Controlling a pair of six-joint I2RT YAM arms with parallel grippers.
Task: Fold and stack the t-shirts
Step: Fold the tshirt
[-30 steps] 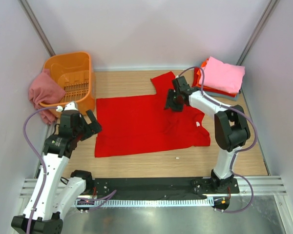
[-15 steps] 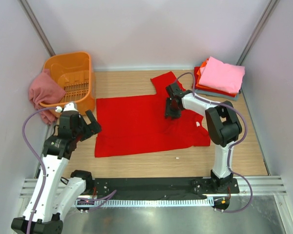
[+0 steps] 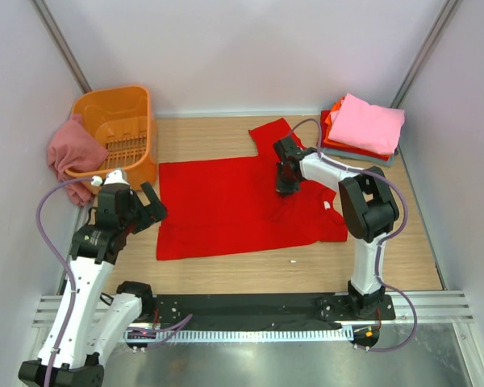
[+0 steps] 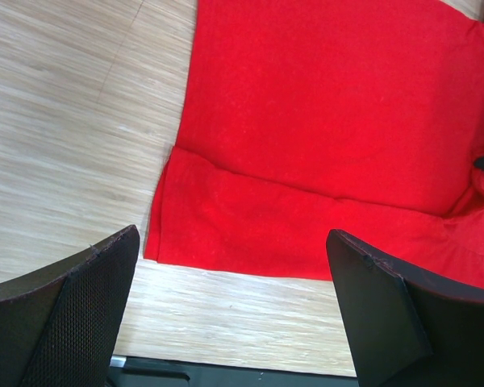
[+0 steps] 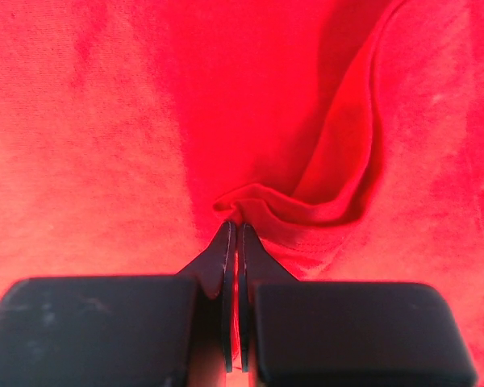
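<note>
Red shirt [image 3: 226, 205] lies spread mid-table, its hem edge toward 9 o'clock, with bare table [image 3: 226, 270] along 6. Right gripper [image 5: 234, 230] is clamped tight on a raised fold of it. Left gripper [image 4: 232, 234] hovers wide open and empty over the hem corner at 8. Folded stack [image 3: 367, 125] sits at 1.

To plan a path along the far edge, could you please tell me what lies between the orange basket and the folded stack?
The top view shows bare table, then a sleeve of the red t-shirt and a purple cable.
</note>
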